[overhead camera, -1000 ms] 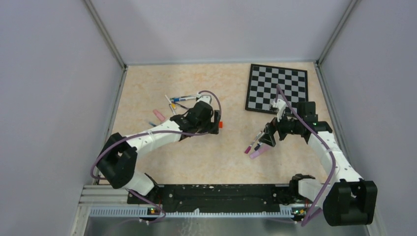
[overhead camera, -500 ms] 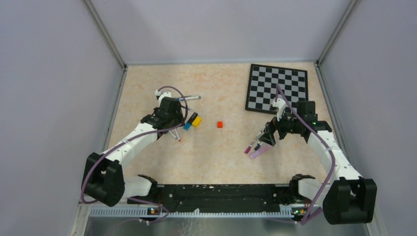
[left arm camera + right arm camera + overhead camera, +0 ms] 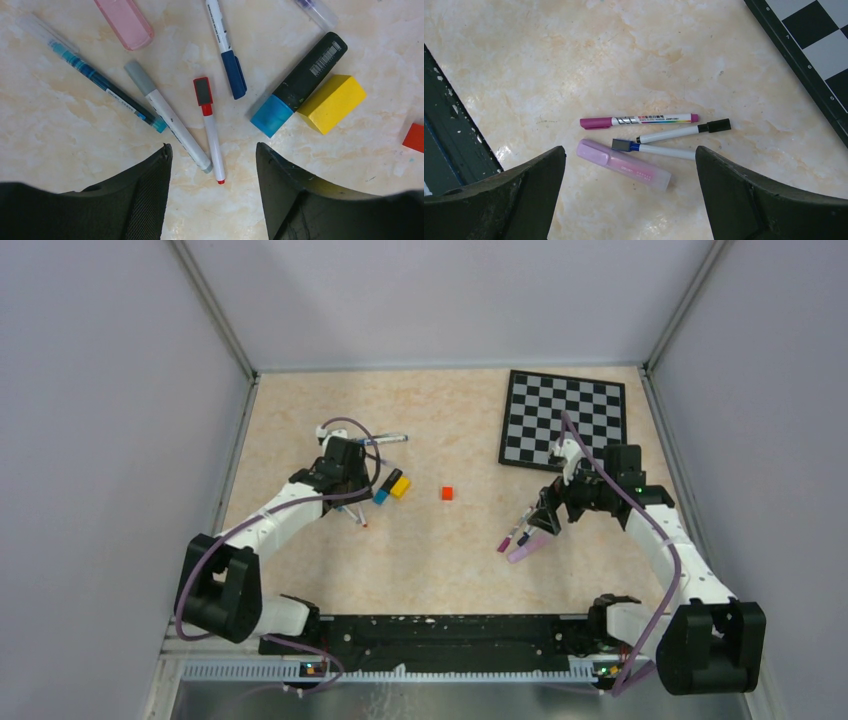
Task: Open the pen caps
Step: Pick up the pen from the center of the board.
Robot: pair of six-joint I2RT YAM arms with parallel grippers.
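Observation:
My left gripper (image 3: 214, 150) (image 3: 347, 502) hangs open over a spread of pens. Below its tips lie the tail ends of a grey-capped white marker (image 3: 167, 117) and a thin marker with a red cap (image 3: 202, 91). Beyond them are a blue-capped pen (image 3: 227, 55), a teal pen (image 3: 100, 80), a pink highlighter (image 3: 125, 22) and a black highlighter with a blue cap (image 3: 300, 85). My right gripper (image 3: 630, 150) (image 3: 540, 518) stands open above a lilac highlighter (image 3: 624, 164), a blue-capped marker (image 3: 654, 149), a black-capped marker (image 3: 684, 131) and a magenta-capped pen (image 3: 639, 120). All caps seen are on.
A yellow block (image 3: 332, 102) (image 3: 400, 487) touches the black highlighter. A small red cube (image 3: 447, 494) lies mid-table. A chessboard (image 3: 565, 420) sits at the back right, close behind my right arm. Grey walls enclose the table on three sides.
The left arm swung left from beside the red cube to over the pen cluster, uncovering the yellow block and black highlighter; its jaws have narrowed. The right arm has not moved.

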